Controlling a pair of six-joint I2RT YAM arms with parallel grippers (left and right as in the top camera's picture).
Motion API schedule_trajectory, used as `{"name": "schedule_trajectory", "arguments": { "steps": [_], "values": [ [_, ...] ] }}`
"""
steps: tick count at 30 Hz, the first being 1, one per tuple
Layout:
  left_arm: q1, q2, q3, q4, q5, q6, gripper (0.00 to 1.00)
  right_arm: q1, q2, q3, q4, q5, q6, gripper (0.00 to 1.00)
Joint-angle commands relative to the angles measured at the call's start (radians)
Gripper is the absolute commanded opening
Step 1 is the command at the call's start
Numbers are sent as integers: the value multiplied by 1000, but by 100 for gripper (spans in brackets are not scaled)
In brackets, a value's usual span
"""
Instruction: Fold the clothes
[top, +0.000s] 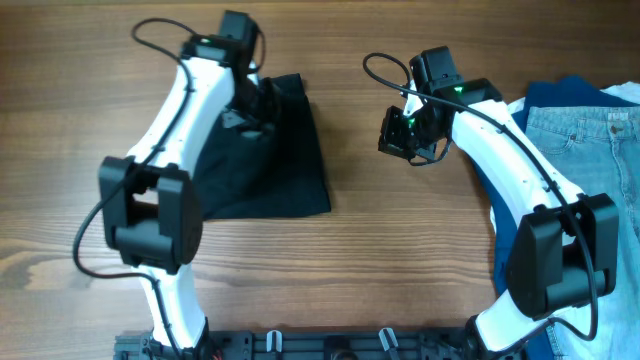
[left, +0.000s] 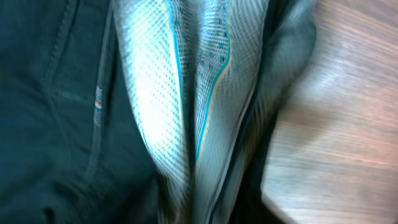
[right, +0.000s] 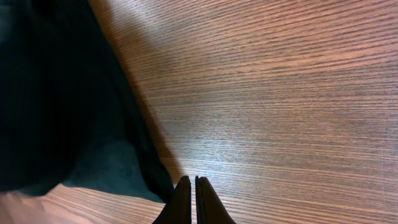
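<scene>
The black garment (top: 275, 165) lies folded on the wooden table left of centre. My left gripper (top: 255, 100) is up at its far edge. In the left wrist view the dark cloth (left: 50, 112) and its pale checked waistband lining (left: 186, 93) fill the blurred frame, bunched and running in towards the jaws; the fingers themselves are hidden. My right gripper (top: 400, 135) hovers over bare table to the right of the garment. In the right wrist view its fingers (right: 194, 182) are pressed together with nothing between them, beside the garment's edge (right: 50, 93).
Light blue denim jeans (top: 590, 150) lie at the right edge of the table on top of a royal blue garment (top: 560, 95), under my right arm. Bare wooden table (top: 400, 230) lies between the black garment and that pile.
</scene>
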Motion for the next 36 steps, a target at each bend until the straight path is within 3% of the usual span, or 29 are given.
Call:
{"name": "schedule_trajectory", "arguments": {
  "steps": [1,5,8,9,11,12,16,19,24,27,31,34,36],
  "values": [
    [-42,-2,5,5,27,-46,56,2,-7,2,-1,21,-26,4],
    [50,-26,105,-84,-19,-33,62,2,-7,2,38,-31,-215,5],
    [169,-55,157,-135,-23,40,67,8,-7,2,137,-297,-383,9],
    [231,-58,156,-163,-24,64,59,24,-7,2,211,-422,-376,9],
    [299,-52,133,-196,-23,113,31,64,-7,2,329,-476,-256,8],
    [324,-51,110,-199,-23,136,28,94,-7,2,406,-476,-154,6],
    [397,-48,-69,-140,50,163,25,271,26,2,605,-305,-49,7],
    [399,-48,-204,-51,137,221,25,383,116,2,576,-79,18,8],
    [395,-48,-266,-56,134,278,25,385,291,2,520,-65,119,5],
    [401,-50,-266,-68,132,296,24,326,335,1,317,-61,218,4],
    [401,-50,-266,-56,131,296,27,272,330,1,178,-68,221,4],
    [404,-51,-263,-14,129,295,33,245,325,1,144,-131,161,4],
    [406,-51,-262,14,140,296,51,227,286,2,131,-192,61,4]
  ]
}}
